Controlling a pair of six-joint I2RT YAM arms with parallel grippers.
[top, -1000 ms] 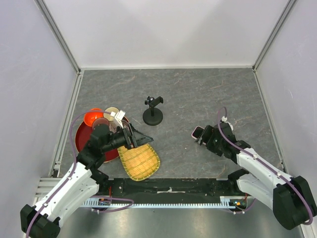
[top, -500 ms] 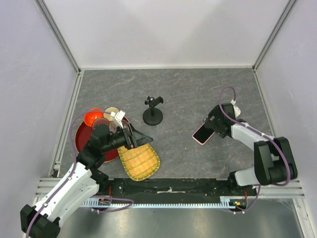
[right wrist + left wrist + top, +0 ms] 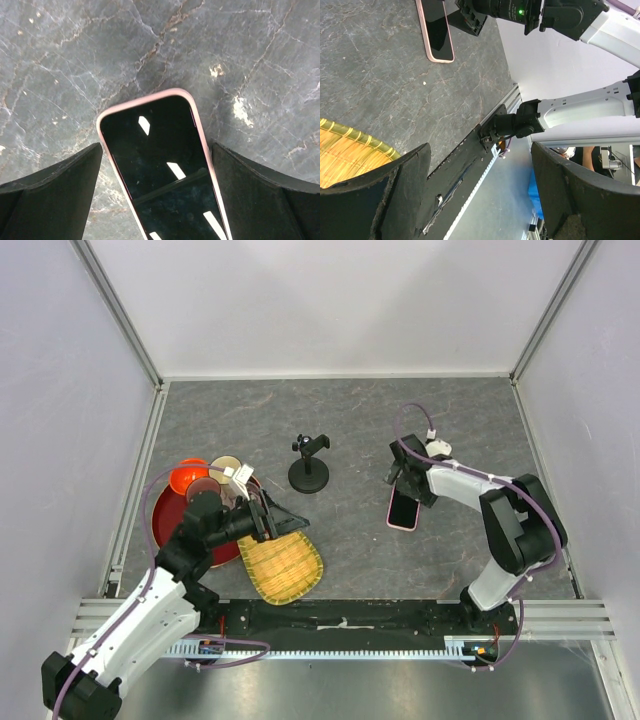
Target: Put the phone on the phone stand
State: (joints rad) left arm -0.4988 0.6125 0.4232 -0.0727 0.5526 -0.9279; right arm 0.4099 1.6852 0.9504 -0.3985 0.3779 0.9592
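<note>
The phone (image 3: 403,512), black screen with a pink case edge, lies low over the grey table, right of centre. My right gripper (image 3: 406,490) straddles its far end. In the right wrist view the phone (image 3: 165,170) fills the gap between my two fingers (image 3: 55,190), which sit against its long edges. The phone stand (image 3: 309,471), black with a round base and a small clamp on top, stands upright and empty to the left of the phone. My left gripper (image 3: 285,515) is open and empty above a bamboo tray. The phone also shows in the left wrist view (image 3: 437,35).
A woven bamboo tray (image 3: 282,565) lies at the near left, also in the left wrist view (image 3: 345,155). Behind it is a red plate (image 3: 165,530) with a red bowl (image 3: 185,477) and a cup (image 3: 225,468). White walls enclose the table.
My right arm has swung from the near right to the far side of the phone. The phone has turned with the gripper and now lies lengthwise toward the near edge. The left arm has not moved.
</note>
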